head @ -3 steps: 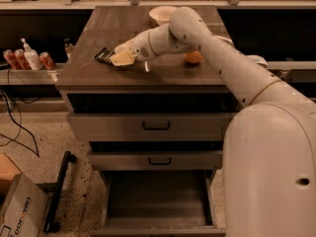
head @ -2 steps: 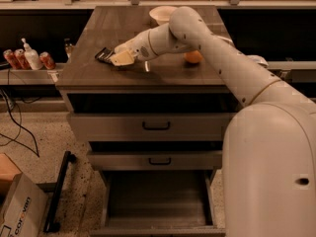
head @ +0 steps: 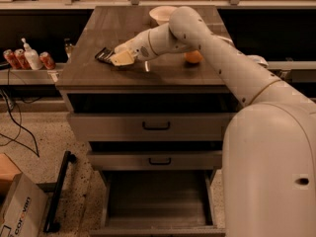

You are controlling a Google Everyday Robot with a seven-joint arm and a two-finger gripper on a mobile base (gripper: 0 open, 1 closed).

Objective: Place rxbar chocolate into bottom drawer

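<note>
Change check against the views up to a second ago: none visible. Arm pose, gripper (head: 120, 59) position and rxbar chocolate (head: 103, 55) all match, so the reach seems paused at the pick-up point, not yet lifting. The gripper sits low over the left-centre of the desk (head: 94, 38), touching or just over the bar; whether it is clenched on the bar or released cannot be told here. The bar lies flat on the desk, the dark part at the left being the gripper's own fingers. Judgement: grasp stage, transfer not begun; the whole carry down to the bottom drawer (head: 158, 201) is left. That drawer stands pulled out, plain floor showing, nothing seen in it. Count: one bar; one orange fruit (head: 193, 57), right of the gripper and apart from it; one pale bowl (head: 162, 14) at the back; three drawers, the two upper drawers (head: 156, 126) with black handles.
</note>
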